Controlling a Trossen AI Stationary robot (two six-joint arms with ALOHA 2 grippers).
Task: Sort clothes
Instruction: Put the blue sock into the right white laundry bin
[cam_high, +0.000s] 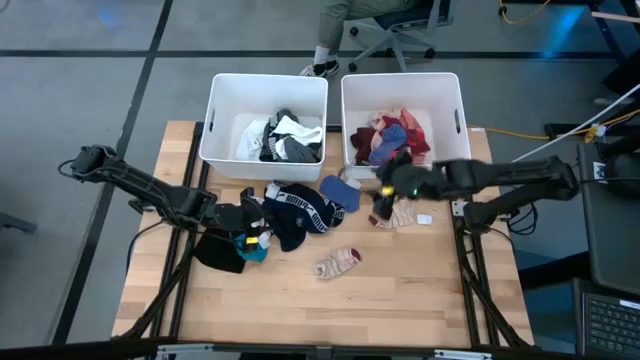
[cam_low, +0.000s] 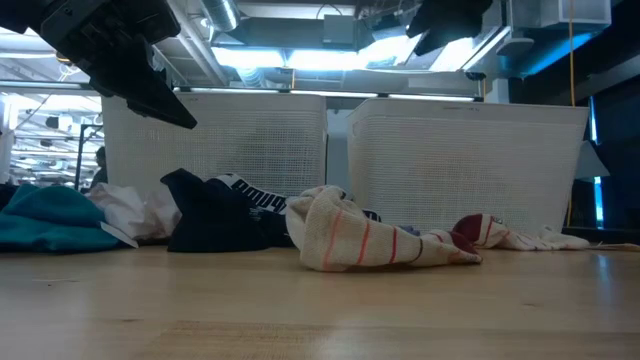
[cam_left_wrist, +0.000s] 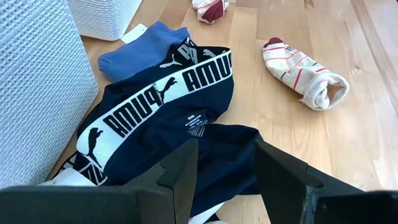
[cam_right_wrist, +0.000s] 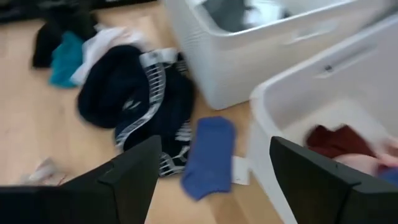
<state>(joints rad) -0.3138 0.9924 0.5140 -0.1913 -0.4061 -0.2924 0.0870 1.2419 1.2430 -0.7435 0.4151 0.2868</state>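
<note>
Loose clothes lie in a scattered row across the middle of a light wooden table (cam_high: 300, 310), in front of two white plastic bins. The largest piece is a navy garment with a white band (cam_high: 300, 208) printed with dark lettering, crumpled and partly folded over itself. A flat blue piece (cam_high: 340, 192) touches its edge on the side toward the bins. To the left sits a heap of black fabric (cam_high: 222, 250) with a teal piece (cam_high: 252, 250) and some white cloth against it. Nearer the front edge, apart from the rest, lies a cream sock with red stripes (cam_high: 337, 263), rolled at one end. A second cream-and-maroon sock (cam_high: 395, 214) rests to the right, beside a small white tag.

The left bin (cam_high: 222, 92) holds white, grey and black clothes; the right bin (cam_high: 452, 92) holds red, maroon, blue and pink ones.

The left gripper (cam_high: 248, 212) hovers just over the navy garment's left edge, fingers parted and holding nothing. The right gripper (cam_high: 385, 180) hangs at the front rim of the right bin — fingers spread wide, empty, with the blue piece on the table to its left.

Beyond the table, a seated person's leg and shoe (cam_high: 322, 66) show beside an office chair.
</note>
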